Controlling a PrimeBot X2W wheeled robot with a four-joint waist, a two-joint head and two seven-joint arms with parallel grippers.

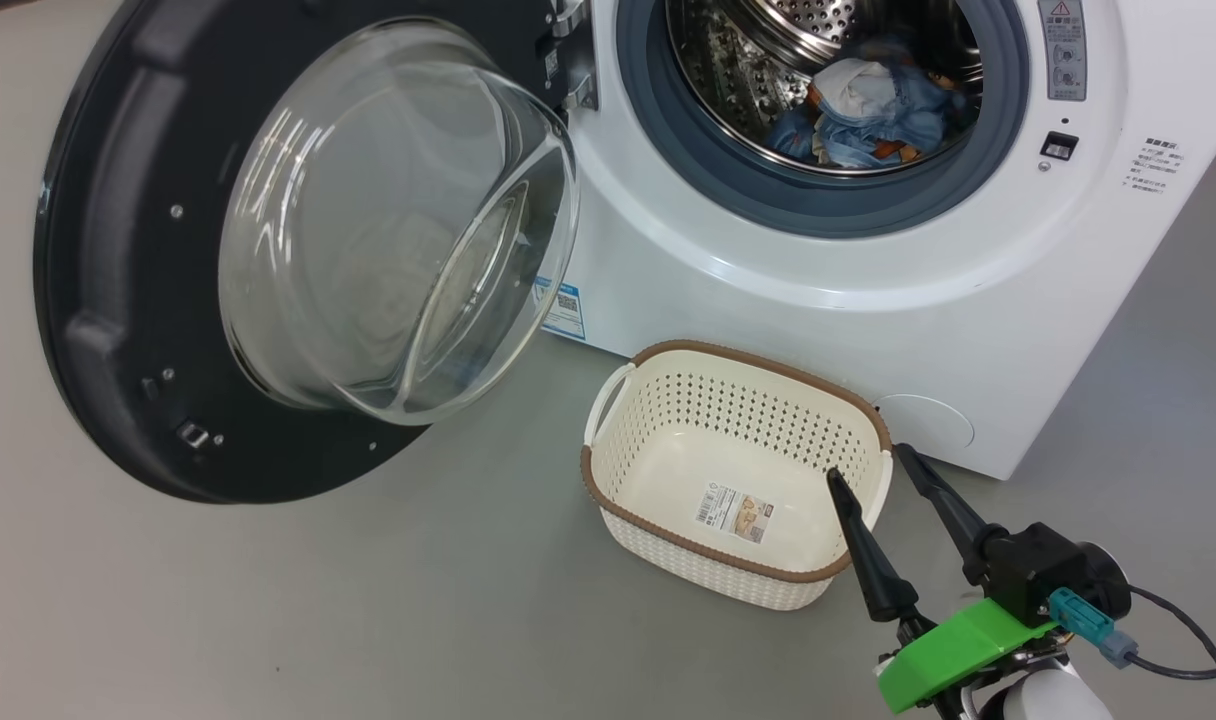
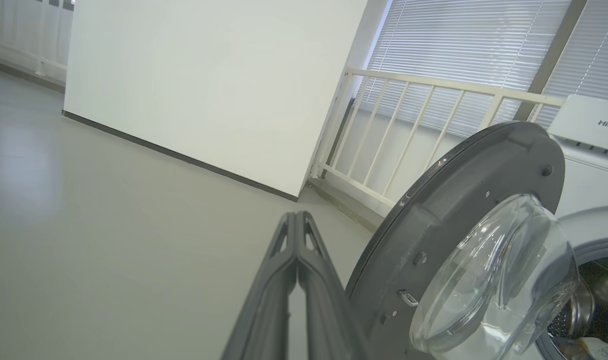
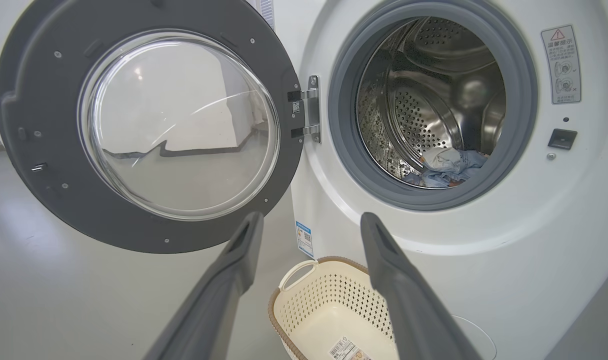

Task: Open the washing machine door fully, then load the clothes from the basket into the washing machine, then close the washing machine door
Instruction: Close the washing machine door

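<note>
The right gripper (image 1: 868, 462) hovers by the basket (image 1: 688, 560) on the floor (image 1: 368, 600), jaws apart, holding nothing. The left gripper (image 2: 296, 216), jaws closed together on nothing, points beside the washing machine door (image 1: 108, 260), swung wide open. Beyond, the clothes (image 1: 868, 110) lie inside the washing machine (image 1: 768, 280).

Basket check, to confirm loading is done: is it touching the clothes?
Apart. Head view shows the clothes inside the washing machine; the basket stands empty on the floor.
</note>
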